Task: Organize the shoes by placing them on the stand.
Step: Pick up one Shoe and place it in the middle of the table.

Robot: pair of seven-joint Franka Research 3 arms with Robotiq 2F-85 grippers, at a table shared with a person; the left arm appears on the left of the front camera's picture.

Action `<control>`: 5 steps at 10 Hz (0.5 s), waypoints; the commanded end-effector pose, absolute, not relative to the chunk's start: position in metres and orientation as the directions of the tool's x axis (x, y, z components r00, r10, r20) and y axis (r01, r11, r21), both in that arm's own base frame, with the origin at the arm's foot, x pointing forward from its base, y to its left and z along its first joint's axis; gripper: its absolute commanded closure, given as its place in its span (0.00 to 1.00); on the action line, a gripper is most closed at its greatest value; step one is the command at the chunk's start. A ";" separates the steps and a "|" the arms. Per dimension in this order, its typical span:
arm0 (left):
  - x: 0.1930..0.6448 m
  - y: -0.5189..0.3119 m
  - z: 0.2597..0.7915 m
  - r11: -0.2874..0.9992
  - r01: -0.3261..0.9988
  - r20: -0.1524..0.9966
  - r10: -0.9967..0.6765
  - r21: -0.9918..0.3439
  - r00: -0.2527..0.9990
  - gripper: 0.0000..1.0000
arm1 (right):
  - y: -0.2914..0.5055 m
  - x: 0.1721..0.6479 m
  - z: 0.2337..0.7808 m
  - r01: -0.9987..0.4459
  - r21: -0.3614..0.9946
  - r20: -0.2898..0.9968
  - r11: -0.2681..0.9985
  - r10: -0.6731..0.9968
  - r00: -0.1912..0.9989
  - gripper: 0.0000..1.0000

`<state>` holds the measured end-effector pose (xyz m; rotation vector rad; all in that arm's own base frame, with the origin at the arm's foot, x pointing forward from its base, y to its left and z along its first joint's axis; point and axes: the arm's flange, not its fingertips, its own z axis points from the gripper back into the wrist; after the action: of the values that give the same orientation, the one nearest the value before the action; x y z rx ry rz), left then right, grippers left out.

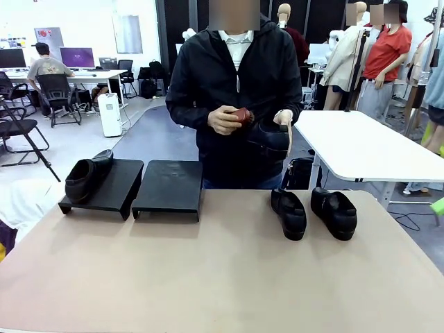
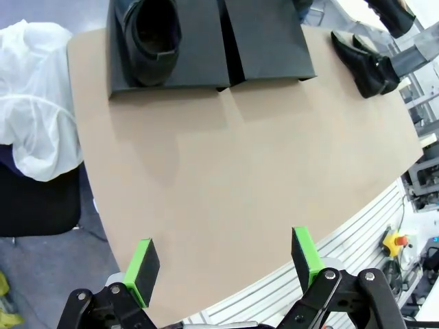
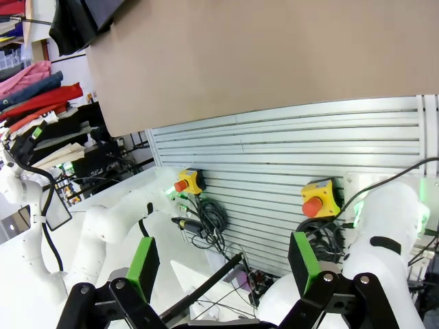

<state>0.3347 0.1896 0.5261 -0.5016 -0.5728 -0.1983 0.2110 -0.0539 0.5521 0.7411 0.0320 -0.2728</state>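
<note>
One shoe up, three to go

One black shoe [image 1: 87, 179] sits on the left stand [image 1: 126, 182] at 10 o'clock; the next stand [image 1: 168, 186] at 11 o'clock is bare. The inner shoe [image 1: 289, 214] and the outer shoe [image 1: 334, 213] lie side by side on the counter [image 1: 208, 277] at 2 o'clock, and the person [image 1: 232, 76] holds the fourth shoe [image 1: 269, 137] at 12 o'clock. Our left gripper [image 2: 224, 262] and right gripper [image 3: 223, 262] both have jaws wide apart, holding nothing. We think it best to pinch a counter shoe across its middle, lift it straight up, and set it down softly, since the stand slopes and a shoe could slide.
</note>
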 end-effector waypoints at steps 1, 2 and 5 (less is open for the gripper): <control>0.333 0.188 0.522 0.851 0.341 0.583 -0.051 -0.400 0.811 0.00 | -0.060 0.210 0.553 0.235 0.654 -0.111 0.719 -0.217 0.970 0.00; 0.333 0.188 0.522 0.851 0.341 0.583 -0.051 -0.400 0.811 0.00 | -0.060 0.210 0.553 0.235 0.654 -0.111 0.719 -0.217 0.970 0.00; 0.333 0.188 0.522 0.851 0.341 0.583 -0.051 -0.400 0.811 0.00 | -0.060 0.210 0.553 0.235 0.654 -0.111 0.719 -0.217 0.970 0.00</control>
<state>0.3348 0.1886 0.5252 -0.5079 -0.5778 -0.2020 0.2110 -0.0539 0.5521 0.7411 0.0320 -0.2727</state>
